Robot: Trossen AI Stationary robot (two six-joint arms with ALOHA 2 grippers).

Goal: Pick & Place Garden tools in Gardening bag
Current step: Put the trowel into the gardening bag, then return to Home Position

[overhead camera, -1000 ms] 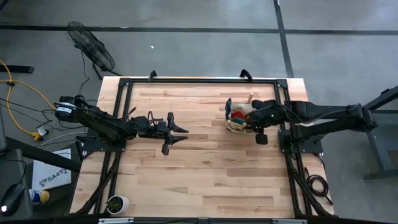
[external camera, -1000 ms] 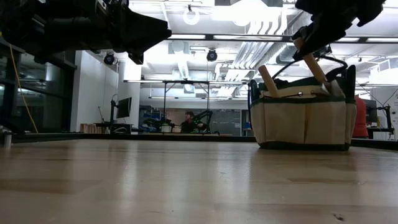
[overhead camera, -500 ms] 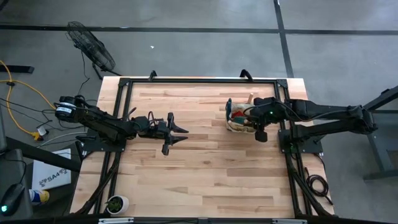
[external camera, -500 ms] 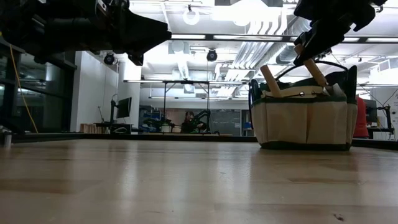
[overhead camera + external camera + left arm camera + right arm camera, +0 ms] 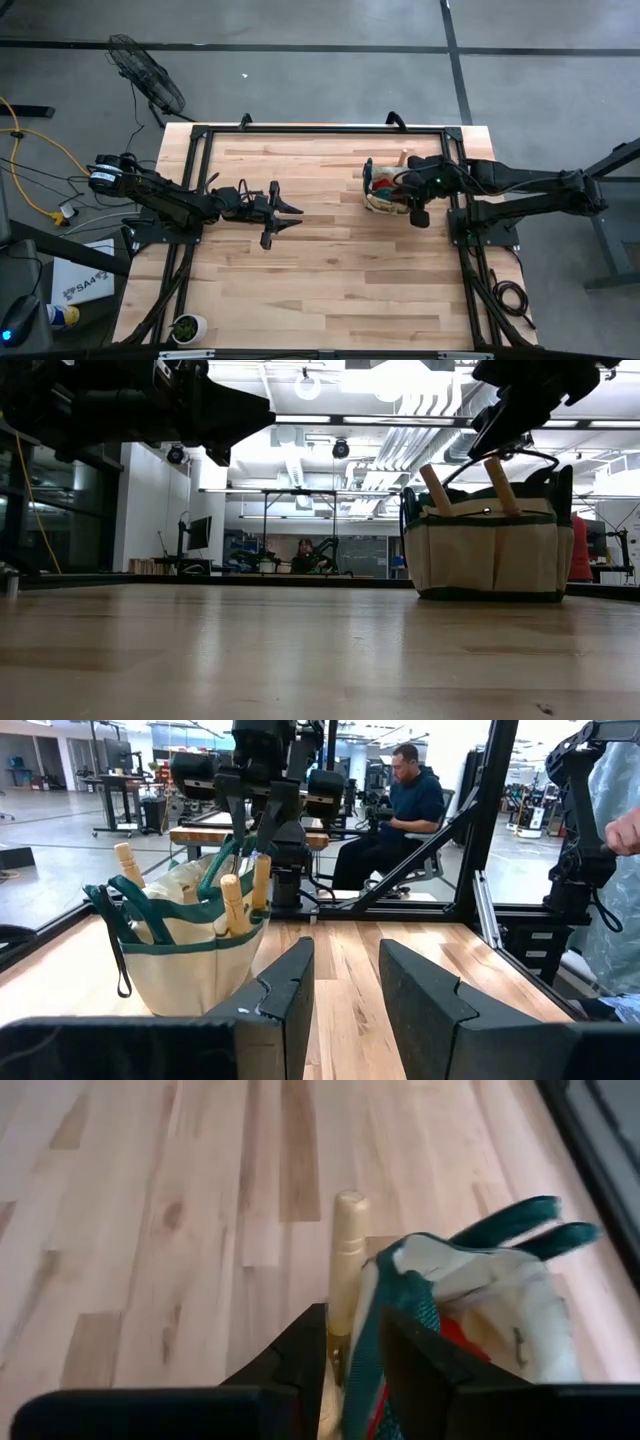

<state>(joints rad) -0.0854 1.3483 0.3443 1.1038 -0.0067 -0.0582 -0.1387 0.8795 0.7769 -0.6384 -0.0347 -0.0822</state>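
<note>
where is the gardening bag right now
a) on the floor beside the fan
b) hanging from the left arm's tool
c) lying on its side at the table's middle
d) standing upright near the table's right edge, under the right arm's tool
d: the gardening bag stands upright on the table by its right edge, wooden handles poking out, with the right tool just above it.
</note>
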